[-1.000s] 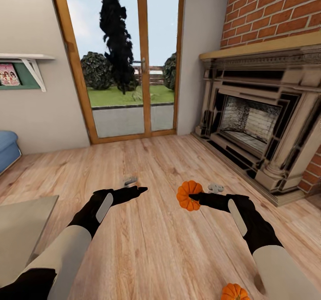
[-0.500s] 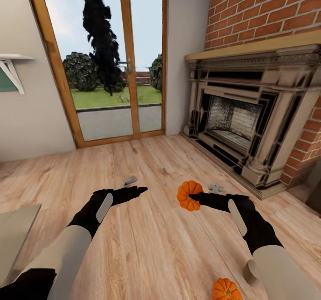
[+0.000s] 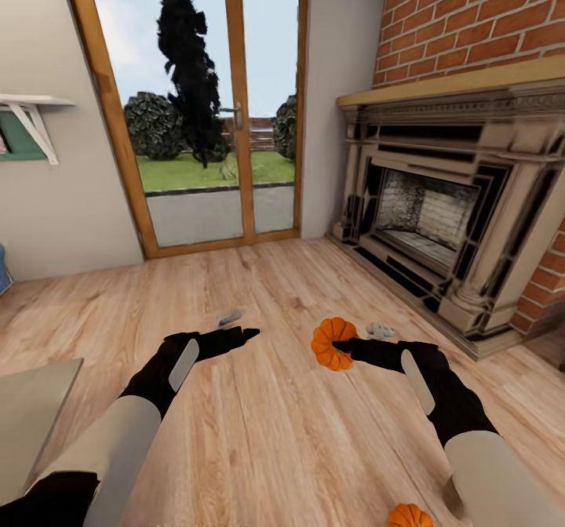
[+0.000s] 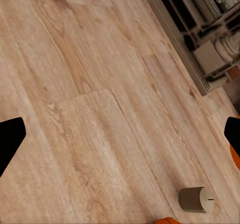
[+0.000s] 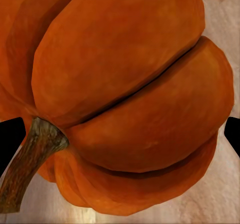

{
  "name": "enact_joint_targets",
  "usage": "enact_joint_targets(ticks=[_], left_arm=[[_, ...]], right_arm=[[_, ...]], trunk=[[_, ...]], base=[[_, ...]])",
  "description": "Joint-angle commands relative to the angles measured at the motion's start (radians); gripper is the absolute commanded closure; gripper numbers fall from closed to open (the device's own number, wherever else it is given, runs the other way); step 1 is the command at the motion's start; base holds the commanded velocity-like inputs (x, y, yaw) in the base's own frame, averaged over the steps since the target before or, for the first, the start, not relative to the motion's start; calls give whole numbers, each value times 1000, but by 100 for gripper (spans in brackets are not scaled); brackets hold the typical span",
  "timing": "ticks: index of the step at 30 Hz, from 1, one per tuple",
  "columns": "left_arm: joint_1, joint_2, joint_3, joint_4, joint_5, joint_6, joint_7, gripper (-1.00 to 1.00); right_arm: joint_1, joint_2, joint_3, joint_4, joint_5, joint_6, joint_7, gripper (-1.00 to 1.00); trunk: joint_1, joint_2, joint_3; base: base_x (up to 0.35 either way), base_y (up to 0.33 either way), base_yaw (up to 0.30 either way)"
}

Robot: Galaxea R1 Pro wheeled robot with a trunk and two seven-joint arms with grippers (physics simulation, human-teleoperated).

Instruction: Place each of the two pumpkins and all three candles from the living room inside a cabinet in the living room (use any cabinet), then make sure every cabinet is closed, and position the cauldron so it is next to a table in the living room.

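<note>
Camera has swung back left since half a second ago, so door and fireplace (image 3: 455,213) sit further right in view while both arms keep the same pose: right pincer (image 3: 339,347) holds one pumpkin (image 3: 333,343) aloft, left pincer (image 3: 249,331) empty, fingers spread wide in the wrist view. Robot looks mid-turn, hunting the cabinet, none stowed yet; second pumpkin (image 3: 412,515) lies on the floor near right by the right forearm, a candle (image 4: 196,199) on its side close by. Open floor (image 3: 259,292) ahead; hearth edge right, pale surface corner (image 3: 31,409) near left.
</note>
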Motion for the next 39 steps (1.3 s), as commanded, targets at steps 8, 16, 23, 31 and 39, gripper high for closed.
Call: enact_joint_targets(ticks=[8, 16, 23, 31, 39], left_arm=[[-1, 0, 0, 0, 6, 6, 1, -100], [-1, 0, 0, 0, 6, 6, 1, -100], [-1, 0, 0, 0, 6, 6, 1, -100], [-1, 0, 1, 0, 6, 6, 1, -100], [-1, 0, 1, 0, 6, 6, 1, -100]], right_arm=[[0, 1, -1, -1, -4, 6, 2, 100], [0, 1, -1, -1, -5, 6, 2, 100], [0, 1, -1, -1, -5, 6, 2, 100], [0, 1, -1, -1, -5, 6, 2, 100], [0, 0, -1, -1, -5, 6, 3, 100]], trunk=[[0, 0, -1], [0, 0, -1], [0, 0, -1], [0, 0, -1], [0, 0, -1]], base=[[0, 0, 258], [85, 11, 21], [281, 85, 1], [274, 80, 0], [106, 10, 0]])
